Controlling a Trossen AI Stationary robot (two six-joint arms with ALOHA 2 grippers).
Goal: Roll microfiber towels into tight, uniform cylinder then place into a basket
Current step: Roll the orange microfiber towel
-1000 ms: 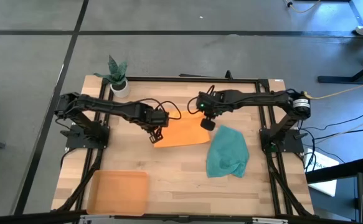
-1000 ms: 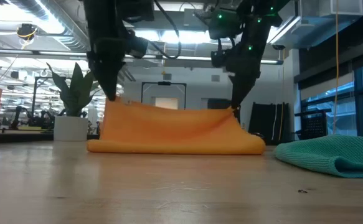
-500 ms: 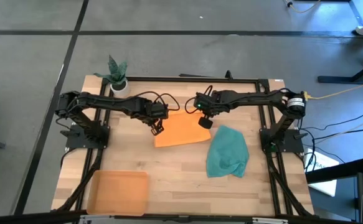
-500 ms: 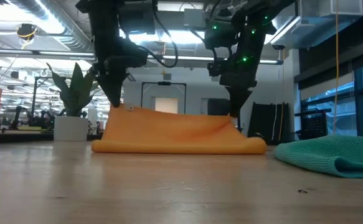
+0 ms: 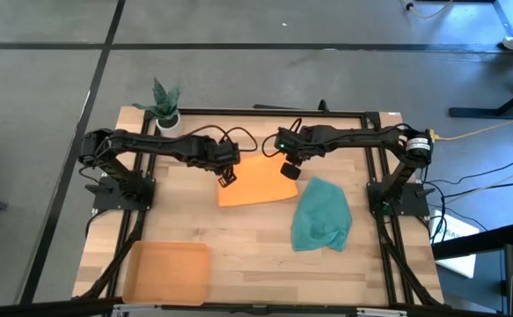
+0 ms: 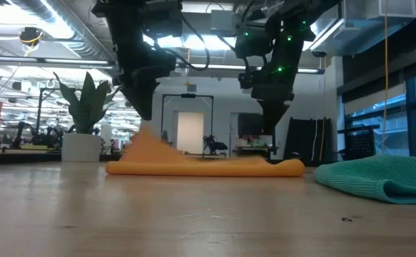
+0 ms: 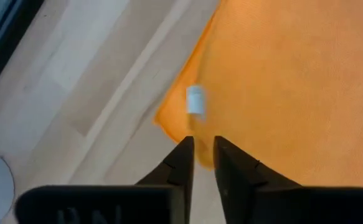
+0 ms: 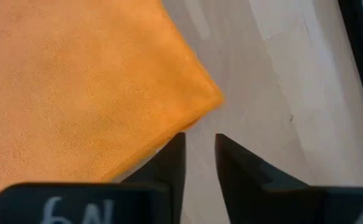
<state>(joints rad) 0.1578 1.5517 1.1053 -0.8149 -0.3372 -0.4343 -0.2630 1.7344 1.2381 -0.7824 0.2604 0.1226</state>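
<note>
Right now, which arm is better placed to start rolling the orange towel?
Probably left: the left gripper is opening just above the orange towel's dropping corner, while the right gripper sits just off the opposite corner, apparently holding nothing.

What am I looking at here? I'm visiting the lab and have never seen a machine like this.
It is a robot with two dark arms fixed at a wooden table, each ending in a two-finger hand. One picture looks straight down from above, one looks level across the table-top, and the other two come from small cameras on each wrist, looking out past that arm's own fingers.

On the table lie an orange towel, a crumpled teal towel, a shallow orange-tan basket near the front corner and a small potted plant at the back.

Both hands are at the orange towel's far edge. The left hand is at one corner, which is dropping towards the table. The right hand is open above the other corner, which lies flat, with bare wood showing between its fingers.
</note>
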